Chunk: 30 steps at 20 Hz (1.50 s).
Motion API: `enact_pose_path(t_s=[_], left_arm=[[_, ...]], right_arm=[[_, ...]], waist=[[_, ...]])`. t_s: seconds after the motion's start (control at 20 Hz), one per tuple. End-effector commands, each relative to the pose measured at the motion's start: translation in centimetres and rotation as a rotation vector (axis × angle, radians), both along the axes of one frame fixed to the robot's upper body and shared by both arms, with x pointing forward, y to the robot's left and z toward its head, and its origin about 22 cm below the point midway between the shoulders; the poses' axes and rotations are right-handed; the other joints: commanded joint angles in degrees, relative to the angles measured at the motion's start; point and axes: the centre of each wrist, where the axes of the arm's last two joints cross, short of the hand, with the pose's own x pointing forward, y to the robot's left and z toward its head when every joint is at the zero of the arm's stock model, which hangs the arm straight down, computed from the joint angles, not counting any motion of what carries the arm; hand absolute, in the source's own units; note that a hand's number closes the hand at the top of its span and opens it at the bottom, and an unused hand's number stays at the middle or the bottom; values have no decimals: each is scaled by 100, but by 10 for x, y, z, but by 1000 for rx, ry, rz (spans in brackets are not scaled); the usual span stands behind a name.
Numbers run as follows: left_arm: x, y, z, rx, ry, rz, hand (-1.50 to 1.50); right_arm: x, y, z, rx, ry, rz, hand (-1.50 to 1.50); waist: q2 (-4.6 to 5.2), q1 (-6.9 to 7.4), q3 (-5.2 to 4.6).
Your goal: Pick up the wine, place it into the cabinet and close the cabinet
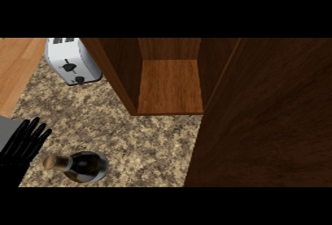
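The wine bottle [81,166] stands upright on the granite counter at the lower left, dark glass with a tan cork top. My left hand [24,141] rests open at the left edge, fingers straight, just left of the bottle and apart from it. The wooden cabinet [170,83] stands open at the top centre, its inner shelf bare. Its open door [266,118] fills the right side of the view. My right hand does not show.
A silver toaster [73,60] sits at the back left, next to the cabinet's left wall. A wooden surface [16,66] borders the counter on the far left. Bare granite [130,132] lies between bottle and cabinet.
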Motion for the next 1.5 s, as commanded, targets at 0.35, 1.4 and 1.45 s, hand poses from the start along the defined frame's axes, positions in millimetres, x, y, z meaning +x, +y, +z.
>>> enact_pose_path(t_s=[0.35, 1.4, 1.45], left_arm=[[2, -3, -65, 25, 55, -7, -150], [19, -14, -132, -109, 144, -95, -150], [14, -18, -135, -121, 146, -119, -150]], right_arm=[[-29, -13, 17, 28, -117, -62, -150], [-47, -23, 22, -1, -87, -49, -150], [-40, -19, 19, -2, -95, -59, -150]], waist=[[14, 10, 2], [4, -27, 1], [7, -1, 3]])
